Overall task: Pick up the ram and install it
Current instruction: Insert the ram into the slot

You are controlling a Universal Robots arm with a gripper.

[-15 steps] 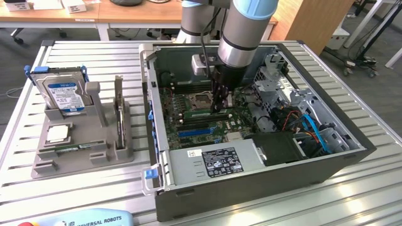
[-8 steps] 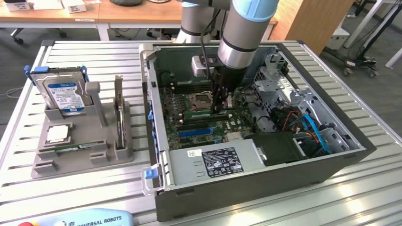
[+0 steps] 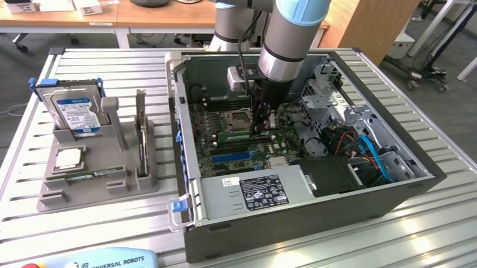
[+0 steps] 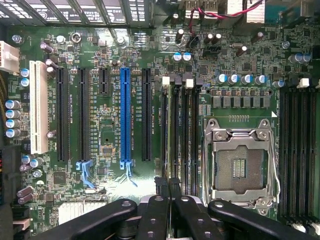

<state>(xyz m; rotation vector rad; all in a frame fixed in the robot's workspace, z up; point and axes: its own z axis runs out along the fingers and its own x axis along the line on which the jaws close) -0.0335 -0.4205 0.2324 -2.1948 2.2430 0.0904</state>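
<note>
The slim green ram stick point(image 3: 227, 135) stands on edge in a slot just beside the square silver processor socket point(image 3: 240, 119). The black gripper point(image 3: 262, 128), fingers drawn together, sits at the ram stick's end near that socket. The grey-and-blue arm point(image 3: 289, 39) hangs vertically above the socket.

Black gripper point(image 3: 261, 131) tips sunk against green motherboard point(image 3: 246, 152), can't tell if anything's pinched; grey arm point(image 3: 292, 33) cropped at far edge.

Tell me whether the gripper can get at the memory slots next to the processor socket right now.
Probably yes: the case is open, and the gripper hangs just above the memory slots, nothing between.
</note>
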